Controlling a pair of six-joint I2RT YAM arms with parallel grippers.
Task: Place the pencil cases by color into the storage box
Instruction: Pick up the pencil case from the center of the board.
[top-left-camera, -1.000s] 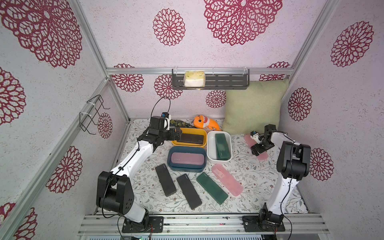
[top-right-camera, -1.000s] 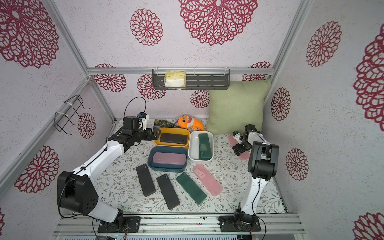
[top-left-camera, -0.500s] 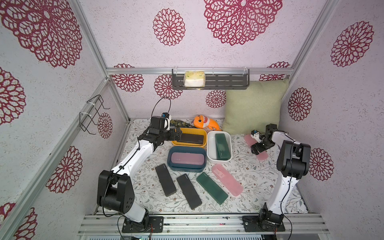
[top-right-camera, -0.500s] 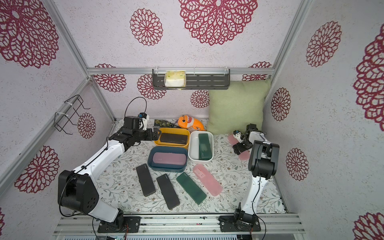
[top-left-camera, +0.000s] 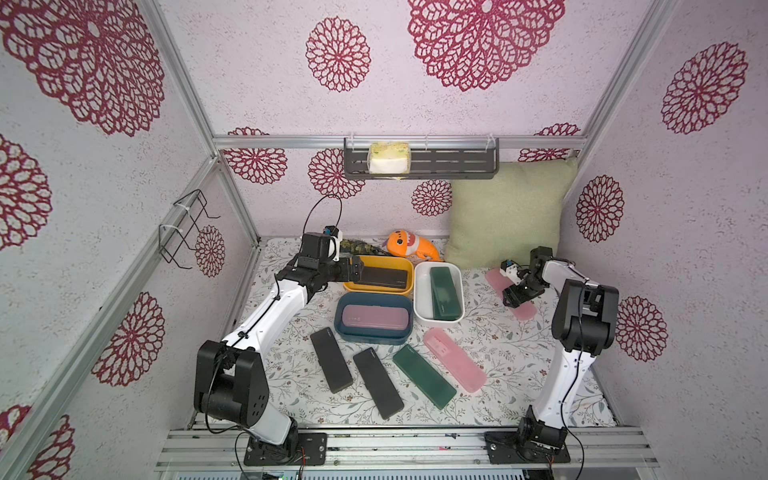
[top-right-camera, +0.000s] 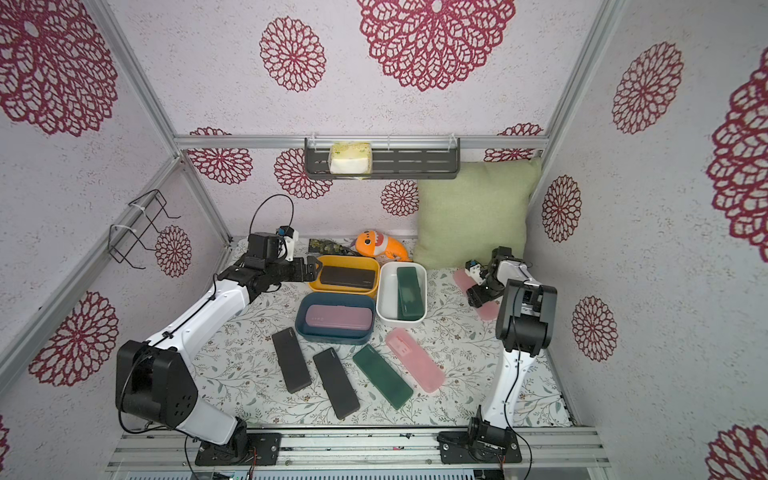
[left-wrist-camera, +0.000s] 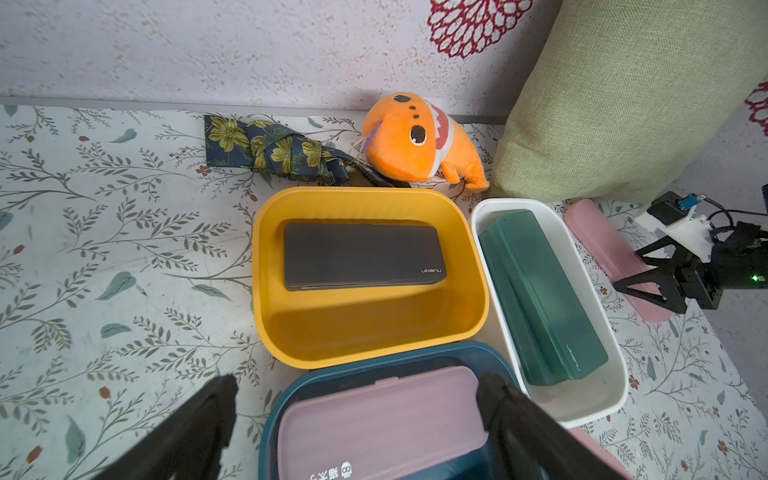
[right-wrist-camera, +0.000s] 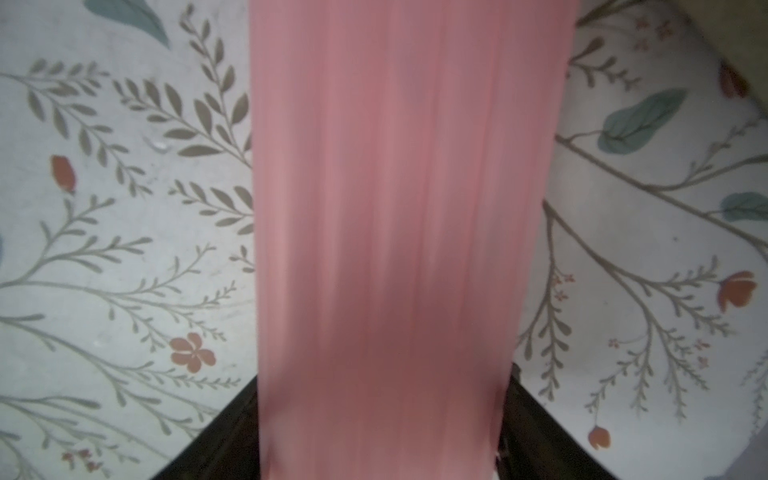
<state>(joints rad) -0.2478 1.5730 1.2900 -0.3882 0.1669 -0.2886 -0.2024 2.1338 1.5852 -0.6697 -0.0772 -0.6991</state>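
Floral table, far right: the pink pencil case is not yet clamped by the right gripper, which is still closing around it; the left gripper is held open.

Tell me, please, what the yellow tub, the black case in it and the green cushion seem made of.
Yellow tub: probably moulded plastic, smooth with a soft sheen and a rounded rim.
Black case: likely matte plastic, flat, with small printed lettering.
Green cushion: woven fabric, its coarse weave visible.
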